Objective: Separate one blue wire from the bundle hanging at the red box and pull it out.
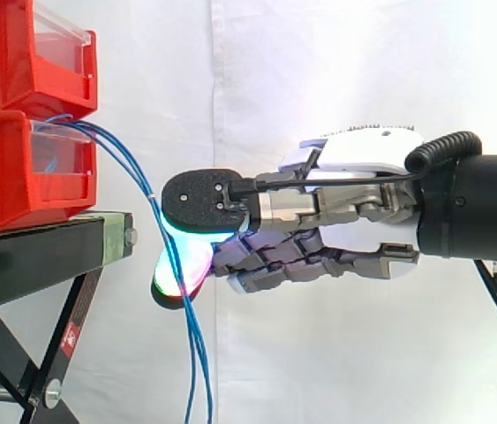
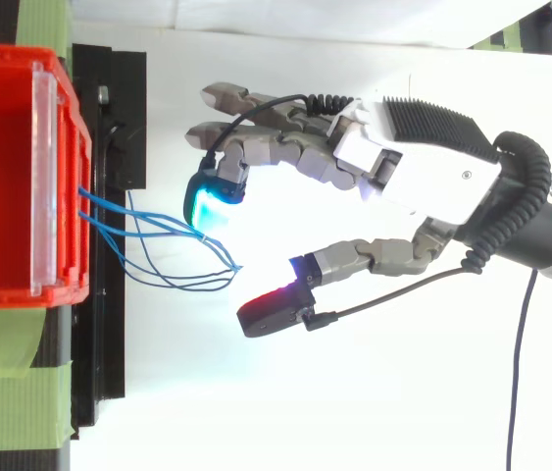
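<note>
White curtain backs thin blue wires point(image 1: 197, 353) drooping in loops from the red box point(image 1: 18, 177); the hand point(image 2: 432, 172), fingers spread, grasps nothing.

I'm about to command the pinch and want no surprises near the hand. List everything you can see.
red bins: two, red, stacked on the stand, left in the side view
clear front panels: two, transparent, one on each bin's front
blue wires: a few, exact count unclear, blue, hanging from the lower bin past the stand's edge
black stand: one, black, under the bins
green tape: two patches, green, on the stand in the top view
white curtain: one, white, behind everything
hand: one, grey and white with glowing pads, open, fingertips at the wires, thumb apart from the fingers
</note>
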Motion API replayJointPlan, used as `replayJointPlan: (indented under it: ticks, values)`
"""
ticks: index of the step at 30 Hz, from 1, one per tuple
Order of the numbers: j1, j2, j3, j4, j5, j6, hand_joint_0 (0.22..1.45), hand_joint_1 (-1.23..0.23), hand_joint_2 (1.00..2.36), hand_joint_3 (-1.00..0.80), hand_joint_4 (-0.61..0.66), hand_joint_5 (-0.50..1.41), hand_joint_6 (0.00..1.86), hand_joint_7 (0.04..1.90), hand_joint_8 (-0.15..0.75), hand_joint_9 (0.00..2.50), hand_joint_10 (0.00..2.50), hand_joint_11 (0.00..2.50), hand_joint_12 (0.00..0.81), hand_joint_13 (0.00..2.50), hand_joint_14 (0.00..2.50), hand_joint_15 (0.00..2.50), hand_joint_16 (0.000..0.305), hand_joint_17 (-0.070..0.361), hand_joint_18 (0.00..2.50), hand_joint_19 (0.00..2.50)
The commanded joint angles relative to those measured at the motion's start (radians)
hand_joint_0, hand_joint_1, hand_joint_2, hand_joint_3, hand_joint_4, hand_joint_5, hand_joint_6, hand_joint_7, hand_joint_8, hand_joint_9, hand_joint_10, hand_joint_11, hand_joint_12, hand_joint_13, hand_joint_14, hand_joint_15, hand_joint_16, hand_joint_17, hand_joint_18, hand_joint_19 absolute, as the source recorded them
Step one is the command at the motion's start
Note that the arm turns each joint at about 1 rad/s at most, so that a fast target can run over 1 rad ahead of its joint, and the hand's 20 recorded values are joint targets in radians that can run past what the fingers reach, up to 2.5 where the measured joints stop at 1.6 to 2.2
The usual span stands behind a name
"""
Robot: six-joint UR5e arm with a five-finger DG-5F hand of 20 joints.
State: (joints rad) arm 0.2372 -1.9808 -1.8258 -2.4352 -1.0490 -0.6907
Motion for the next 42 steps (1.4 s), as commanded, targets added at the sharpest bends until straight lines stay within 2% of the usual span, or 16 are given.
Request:
replayJointPlan:
  ticks: [1,6,10,15,19,31,42]
  values:
    - [-0.001,0.0,0.0,0.002,0.0,-0.007,0.55,-0.58,1.0,-0.5,0.27,-0.16,0.5,1.26,0.293,0.34,0.0,0.15,0.348,0.12,0.0,0.13,0.052,0.118,0.01,0.25]
    - [-0.001,0.0,0.0,0.045,0.003,-0.023,0.55,-0.58,1.0,-0.5,0.28,-0.16,0.5,1.25,0.294,0.34,0.0,0.15,0.35,0.13,0.0,0.13,0.052,0.117,0.01,0.25]
    - [-0.004,0.0,0.0,0.102,0.003,-0.044,0.55,-0.58,1.0,-0.5,0.28,-0.16,0.5,1.25,0.293,0.34,0.0,0.15,0.351,0.13,0.0,0.13,0.052,0.117,0.02,0.26]
    - [-0.007,0.0,0.0,0.153,0.004,-0.043,0.55,-0.58,1.0,-0.5,0.28,-0.16,0.5,1.25,0.293,0.34,0.0,0.15,0.35,0.14,0.0,0.13,0.052,0.117,0.02,0.26]
    - [-0.009,0.0,0.0,0.168,0.006,-0.046,0.56,-0.59,1.0,-0.5,0.27,-0.16,0.5,1.25,0.294,0.35,0.0,0.15,0.349,0.14,0.0,0.13,0.052,0.116,0.03,0.26]
    - [-0.012,-0.004,0.0,0.122,0.001,-0.047,0.56,-0.59,1.0,-0.5,0.28,-0.16,0.5,1.26,0.292,0.35,0.0,0.16,0.349,0.15,0.0,0.13,0.051,0.116,0.03,0.26]
    - [-0.019,-0.004,0.0,0.127,-0.005,-0.081,0.56,-0.6,1.0,-0.5,0.27,-0.15,0.5,1.27,0.291,0.35,0.0,0.15,0.35,0.16,0.0,0.14,0.051,0.116,0.04,0.26]
